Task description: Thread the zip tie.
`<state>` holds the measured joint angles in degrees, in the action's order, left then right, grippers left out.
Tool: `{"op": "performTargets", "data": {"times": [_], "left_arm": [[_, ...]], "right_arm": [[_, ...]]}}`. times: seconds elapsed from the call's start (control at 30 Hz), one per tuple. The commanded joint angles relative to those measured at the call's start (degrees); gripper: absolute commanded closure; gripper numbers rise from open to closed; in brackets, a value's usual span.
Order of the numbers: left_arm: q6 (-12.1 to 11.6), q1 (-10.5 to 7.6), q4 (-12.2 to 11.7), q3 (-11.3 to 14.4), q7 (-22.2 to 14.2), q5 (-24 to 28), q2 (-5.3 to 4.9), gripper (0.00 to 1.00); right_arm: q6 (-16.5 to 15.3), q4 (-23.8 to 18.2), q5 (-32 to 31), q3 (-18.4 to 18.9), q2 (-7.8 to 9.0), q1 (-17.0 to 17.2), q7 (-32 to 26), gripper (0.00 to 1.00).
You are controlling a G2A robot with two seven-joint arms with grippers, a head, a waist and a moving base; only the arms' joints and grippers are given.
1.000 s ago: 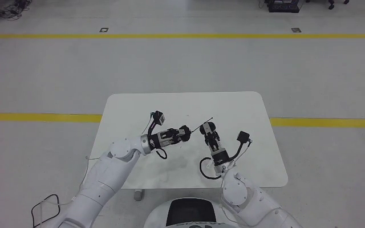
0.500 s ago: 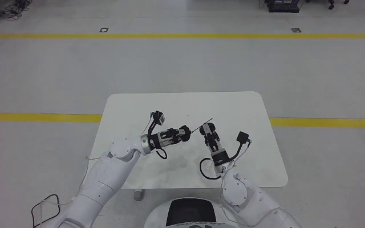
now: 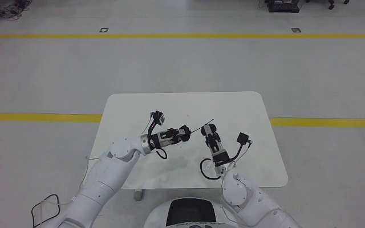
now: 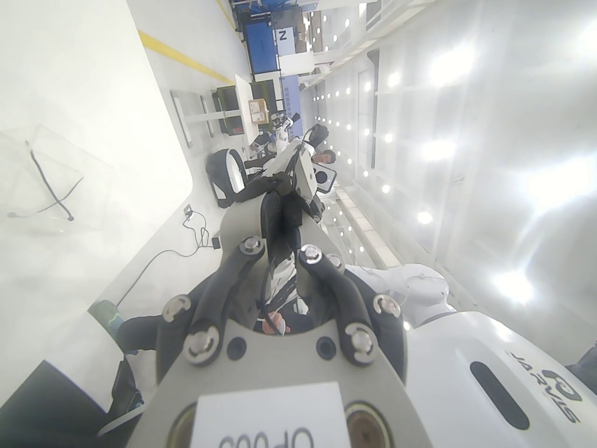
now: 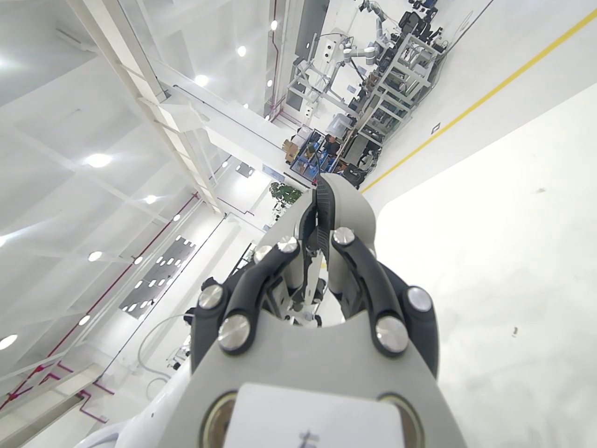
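A thin black zip tie (image 3: 202, 125) hangs in the air above the white table (image 3: 239, 108), slanting between the two grippers. My left gripper (image 3: 188, 131) is shut on its near end, and its dark pads (image 4: 280, 216) are pressed together. My right gripper (image 3: 207, 131) faces it a short way off and is shut on the tie. A short black tip of the zip tie (image 5: 318, 167) sticks out past the right gripper's closed fingers (image 5: 326, 207). The right gripper (image 4: 298, 167) appears just beyond the left one's fingertips in the left wrist view.
A clear container (image 4: 51, 179) holding a few black zip ties lies on the table, off to the side in the left wrist view. The table's rounded corner (image 5: 396, 198) and the yellow floor line (image 3: 51, 117) lie beyond.
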<state>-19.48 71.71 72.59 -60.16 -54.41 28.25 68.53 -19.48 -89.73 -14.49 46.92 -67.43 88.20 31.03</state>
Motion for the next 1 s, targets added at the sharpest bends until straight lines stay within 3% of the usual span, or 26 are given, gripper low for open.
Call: {"op": "performTargets", "data": {"times": [0.0, 0.97], "left_arm": [[0.0, 0.0, 0.0, 0.0, 0.0, 0.0, 0.0, 1.0], [0.0, 0.0, 0.0, 0.0, 0.0, 0.0, 0.0, 1.0]], "right_arm": [[0.0, 0.2, 0.2, 0.1, -0.14, 0.0, -0.2, 1.0], [0.0, 0.5, -6.1, 2.2, -1.29, 1.4, -1.3, 1.0]]}}
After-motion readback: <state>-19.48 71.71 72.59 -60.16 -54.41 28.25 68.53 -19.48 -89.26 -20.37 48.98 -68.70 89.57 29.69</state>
